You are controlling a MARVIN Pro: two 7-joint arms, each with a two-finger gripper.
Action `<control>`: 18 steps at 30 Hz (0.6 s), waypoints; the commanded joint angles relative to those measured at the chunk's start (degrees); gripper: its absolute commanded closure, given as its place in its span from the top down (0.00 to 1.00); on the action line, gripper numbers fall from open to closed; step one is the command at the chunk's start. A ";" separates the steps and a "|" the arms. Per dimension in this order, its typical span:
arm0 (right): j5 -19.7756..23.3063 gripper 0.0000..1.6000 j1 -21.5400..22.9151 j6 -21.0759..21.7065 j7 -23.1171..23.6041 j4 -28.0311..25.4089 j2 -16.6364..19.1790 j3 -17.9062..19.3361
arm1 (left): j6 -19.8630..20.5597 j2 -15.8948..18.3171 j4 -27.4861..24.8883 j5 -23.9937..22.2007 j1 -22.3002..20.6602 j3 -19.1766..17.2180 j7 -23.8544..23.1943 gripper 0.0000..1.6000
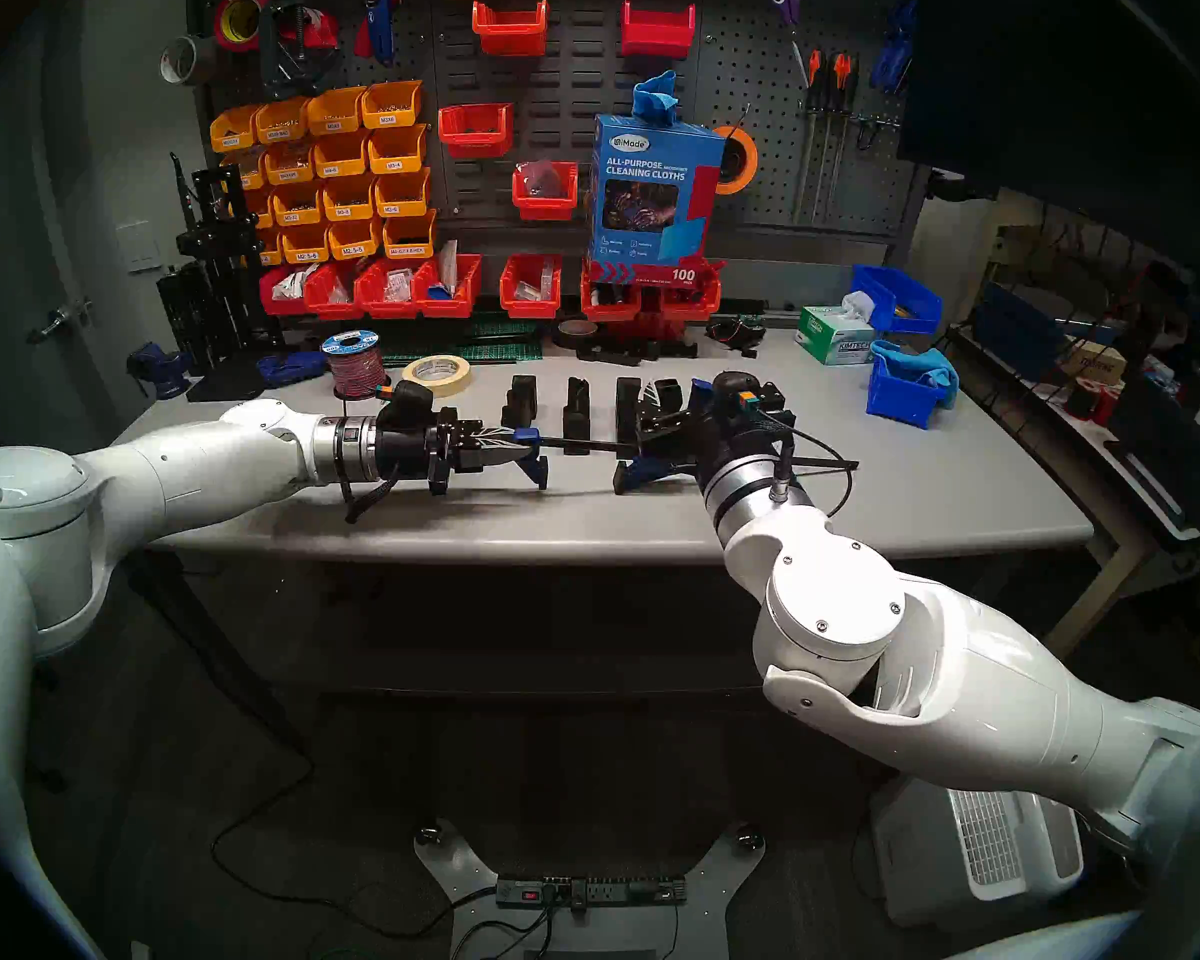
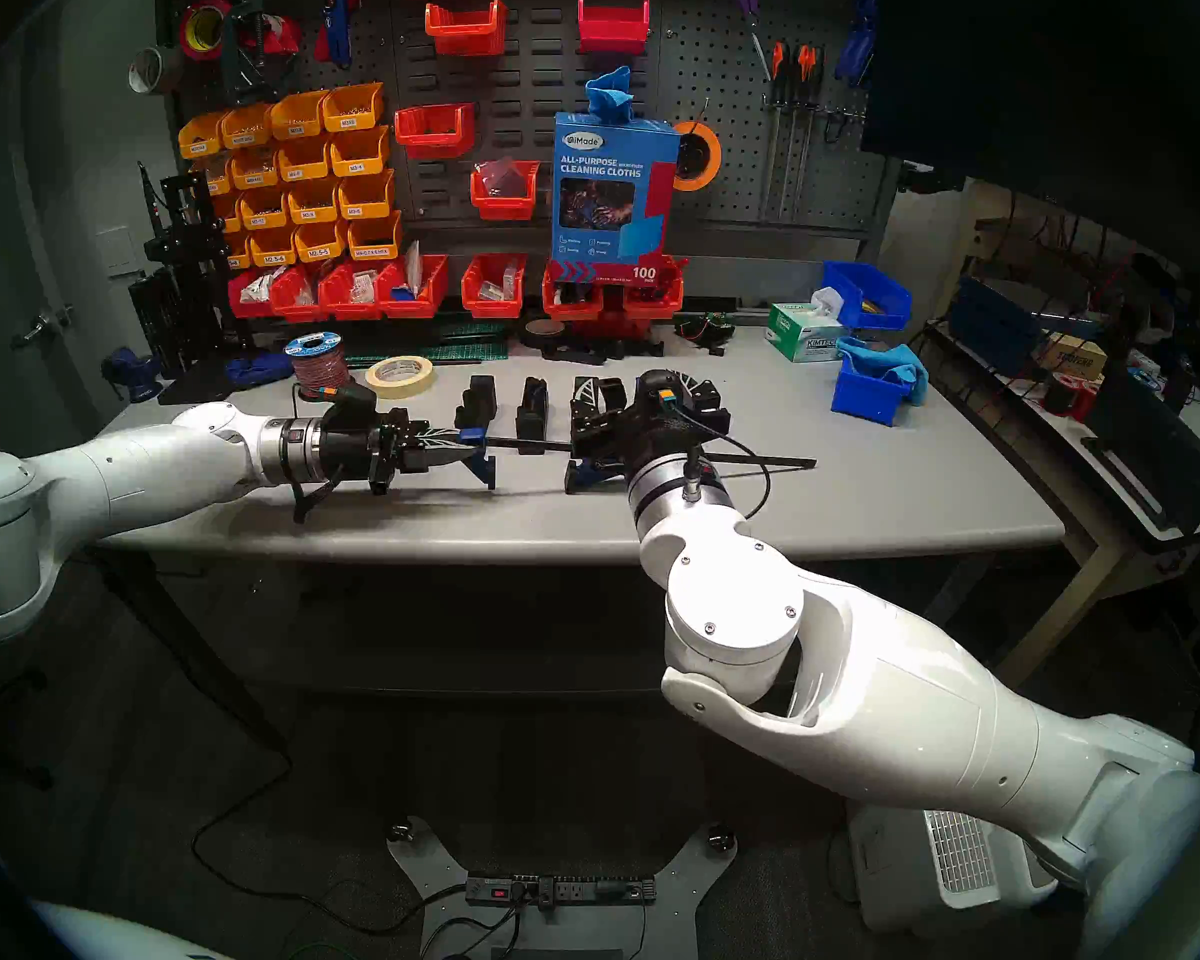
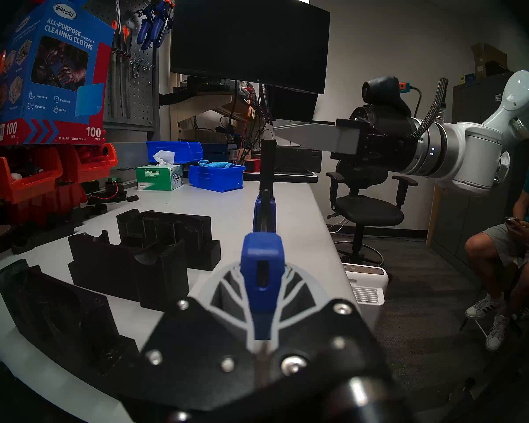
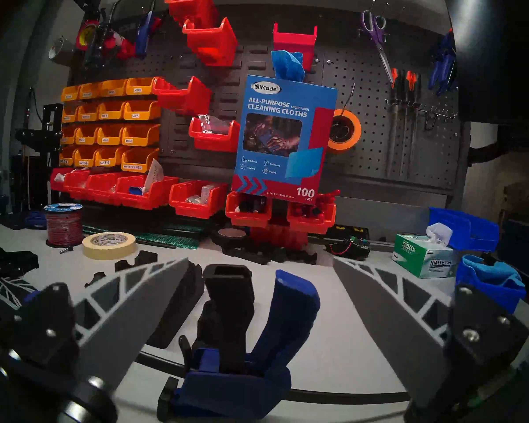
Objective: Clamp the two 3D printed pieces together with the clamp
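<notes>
- My left gripper holds the clamp (image 1: 583, 444) up over the table's near part, bar running left to right, and the pieces (image 1: 573, 404) stand on the table in a row just behind the bar.
- My left gripper (image 1: 514, 446) is pinching the clamp's small blue end jaw (image 3: 261, 260), fingers closed on its sides.
- My right gripper (image 4: 261, 291) is spread wide, one finger on each side of the blue handle (image 4: 287, 309) and black lever (image 4: 226, 294), touching neither.
- To do this step well, I judge I should close squarely on handle and lever together, keeping the left steady so the bar does not twist.
- Two pieces look well apart, so they need bringing together between the clamp's jaws.
- Blue bin (image 1: 905, 390) holds a blue cloth; the red bins (image 1: 445, 293) hold small bagged parts; the tissue box (image 1: 836, 335) shows one tissue up.
</notes>
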 commanded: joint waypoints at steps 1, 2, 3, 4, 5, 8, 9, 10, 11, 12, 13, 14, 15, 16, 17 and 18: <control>-0.57 1.00 0.74 -0.42 -0.43 0.69 -1.13 0.28 | 0.17 0.07 -0.09 0.19 -0.36 -0.73 -4.95 0.00; -0.65 1.00 0.71 -0.44 -0.59 0.88 -1.38 0.20 | 0.18 0.07 -0.08 0.22 -0.34 -0.77 -4.95 0.00; -0.71 1.00 0.68 -0.43 -0.79 1.04 -1.63 0.15 | 0.19 0.07 -0.08 0.24 -0.33 -0.80 -4.95 0.00; -0.71 1.00 0.63 -0.45 -0.96 1.24 -1.91 0.15 | 0.20 0.07 -0.07 0.27 -0.31 -0.84 -4.95 0.00; -0.47 1.00 0.50 -0.54 -1.50 1.50 -2.46 0.30 | 0.21 0.07 -0.06 0.29 -0.30 -0.87 -4.95 0.00; -0.54 1.00 0.65 -0.75 -2.00 2.61 -3.40 0.23 | 0.24 0.07 -0.04 0.36 -0.25 -0.99 -4.95 0.00; -0.63 1.00 0.78 -0.85 -2.02 3.01 -3.69 0.16 | 0.25 0.07 -0.04 0.39 -0.24 -1.02 -4.95 0.00; -0.76 1.00 0.93 -0.98 -2.01 3.43 -4.04 0.07 | 0.26 0.07 -0.03 0.41 -0.22 -1.05 -4.95 0.00; -0.84 1.00 1.15 -0.98 -1.98 3.78 -4.42 -0.01 | 0.27 0.06 -0.03 0.43 -0.21 -1.08 -4.95 0.00; -0.90 1.00 1.31 -1.09 -1.91 4.11 -4.75 -0.08 | 0.28 0.06 -0.02 0.45 -0.20 -1.12 -4.95 0.00; -0.88 1.00 1.47 -1.17 -1.79 4.40 -5.02 -0.13 | 0.29 0.06 -0.02 0.46 -0.19 -1.14 -4.95 0.00; -0.63 1.00 1.69 -1.25 -1.42 4.85 -5.40 -0.18 | 0.29 0.06 -0.01 0.48 -0.18 -1.16 -4.95 0.00; -0.48 1.00 1.91 -1.21 -1.25 5.21 -5.81 -0.23 | 0.30 0.06 0.00 0.49 -0.17 -1.17 -4.95 0.00; -0.32 1.00 2.08 -1.14 -1.08 5.48 -6.13 -0.28 | 0.30 0.06 0.00 0.49 -0.16 -1.19 -4.95 0.00; -0.20 1.00 2.25 -1.09 -0.76 5.83 -6.40 -0.42 | 0.31 0.05 0.01 0.51 -0.15 -1.21 -4.95 0.00; -0.18 1.00 2.43 -1.19 -0.55 6.18 -6.81 -0.55 | 0.31 0.05 0.01 0.52 -0.14 -1.24 -4.95 0.00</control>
